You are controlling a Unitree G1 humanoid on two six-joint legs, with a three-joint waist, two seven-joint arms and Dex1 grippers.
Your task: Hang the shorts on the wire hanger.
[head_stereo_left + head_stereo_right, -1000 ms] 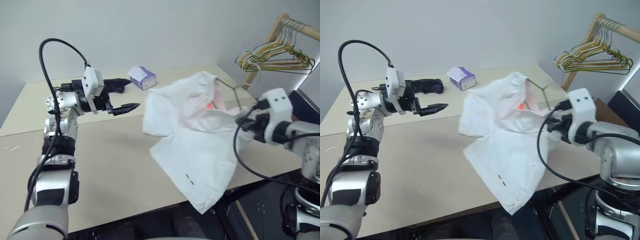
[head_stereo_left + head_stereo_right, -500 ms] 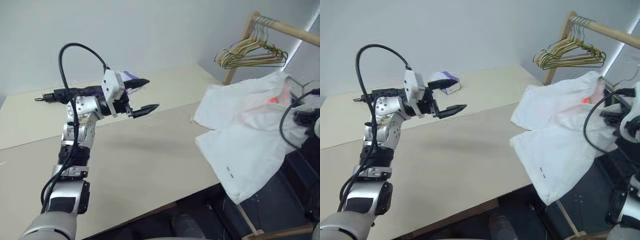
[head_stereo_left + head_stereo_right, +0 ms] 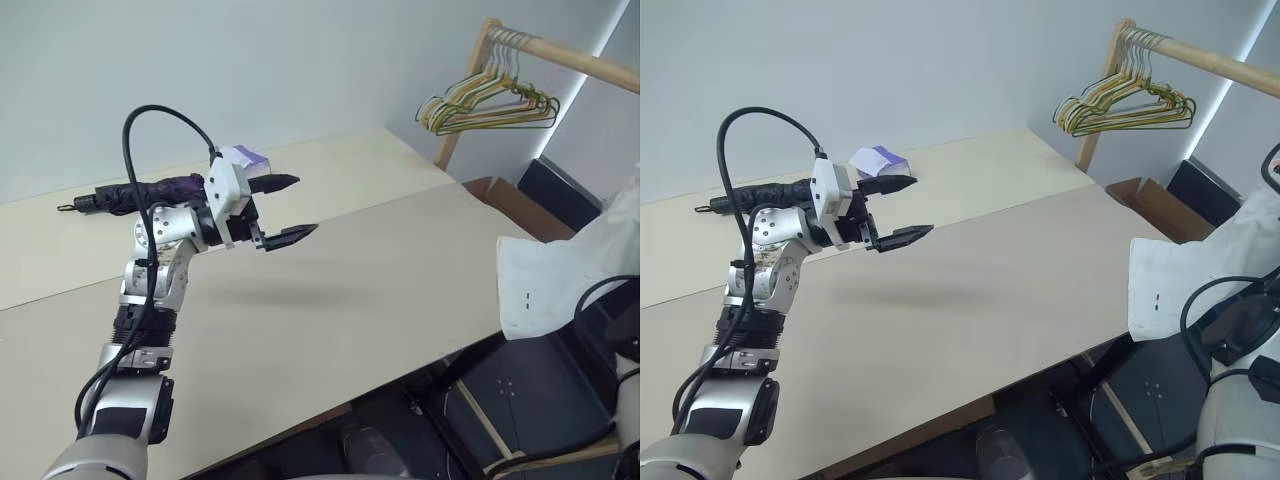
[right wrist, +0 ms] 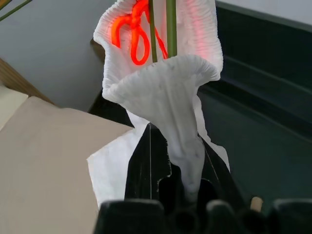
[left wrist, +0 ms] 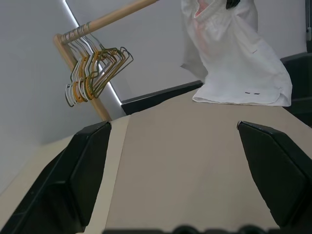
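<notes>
The white shorts [image 3: 563, 273] hang in the air past the table's right edge, with two tiny marks near the hem. In the right wrist view the gathered waistband [image 4: 161, 73] with a red drawstring rises above my right gripper [image 4: 187, 170]. That gripper is shut on a bunched fold of the fabric. Two thin olive wires of the wire hanger [image 4: 170, 27] run up through the waistband. My left gripper [image 3: 305, 206] stands open and empty over the table's middle, far left of the shorts. The left wrist view looks across the table at the shorts [image 5: 234, 53].
A beige table [image 3: 350, 290] spreads in front. A wooden rail with a bunch of coloured hangers [image 3: 490, 100] stands at the back right, a cardboard box [image 3: 510, 200] below it. A tissue box [image 3: 245, 157] and a dark folded umbrella [image 3: 140, 193] lie behind the left arm.
The right arm has swung the shorts to the right, off the table and out past its edge. The view has turned right with it. The left gripper stays open, barely moved.
</notes>
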